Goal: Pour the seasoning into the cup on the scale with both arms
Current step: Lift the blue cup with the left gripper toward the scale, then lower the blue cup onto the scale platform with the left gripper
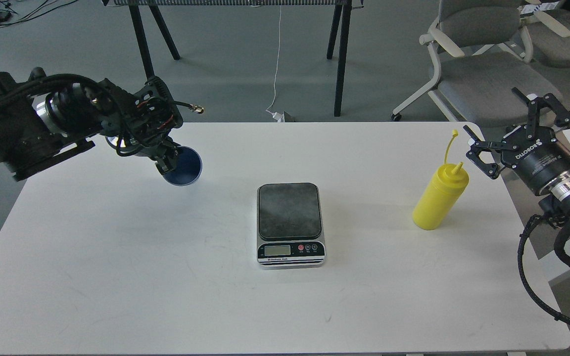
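surface (117,277) white, carries all | our left pincer (166,160) at far left, seemingly gripping cup (184,167) tilted, mouth toward us, fingers hard to see | our right pincer (502,136) released, just right of bottle | scale (290,225) centre, plate bare | bottle (438,198) upright, right, cap off

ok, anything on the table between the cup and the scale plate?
Nothing visible. The left claw is at the cup, left of and behind the scale; the table between them is bare and the weighing plate has nothing on it. The yellow bottle stands off to the right, by the open right claw.
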